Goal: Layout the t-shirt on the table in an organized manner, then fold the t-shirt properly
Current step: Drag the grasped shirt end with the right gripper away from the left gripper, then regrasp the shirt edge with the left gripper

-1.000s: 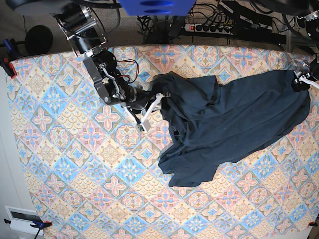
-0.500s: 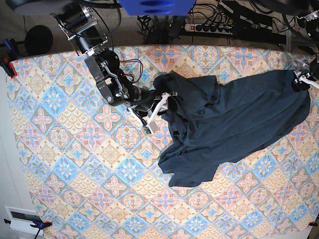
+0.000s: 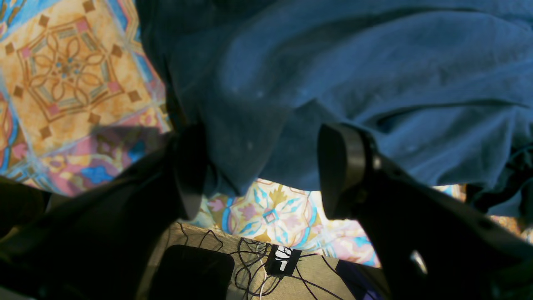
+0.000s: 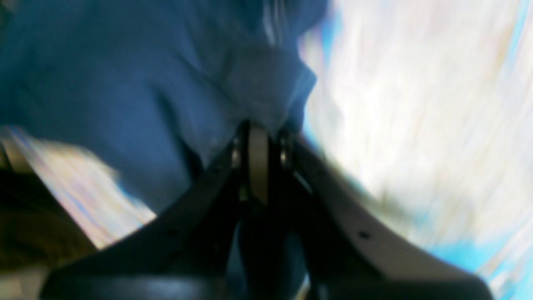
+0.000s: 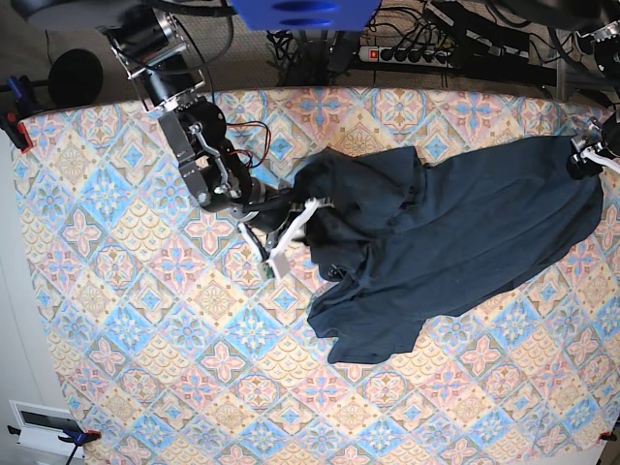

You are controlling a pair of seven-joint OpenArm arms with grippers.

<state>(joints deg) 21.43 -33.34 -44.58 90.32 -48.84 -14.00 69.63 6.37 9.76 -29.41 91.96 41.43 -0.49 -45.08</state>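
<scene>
Right wrist view: right tool (image 4: 258, 137) clamped on t-shirt (image 5: 455, 232) fold (blurred). Left tool (image 3: 266, 171) apart at counter (image 5: 145, 320) far edge.

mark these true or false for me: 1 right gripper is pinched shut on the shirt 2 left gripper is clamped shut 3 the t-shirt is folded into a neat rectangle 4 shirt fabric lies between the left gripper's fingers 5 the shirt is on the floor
1. The right gripper is shut on a bunch of the t-shirt: true.
2. The left gripper is clamped shut: false, its jaws stand wide apart.
3. The t-shirt is folded into a neat rectangle: false, it lies crumpled and spread out.
4. Shirt fabric lies between the left gripper's fingers: true.
5. The shirt is on the floor: false, it lies on the table.
</scene>
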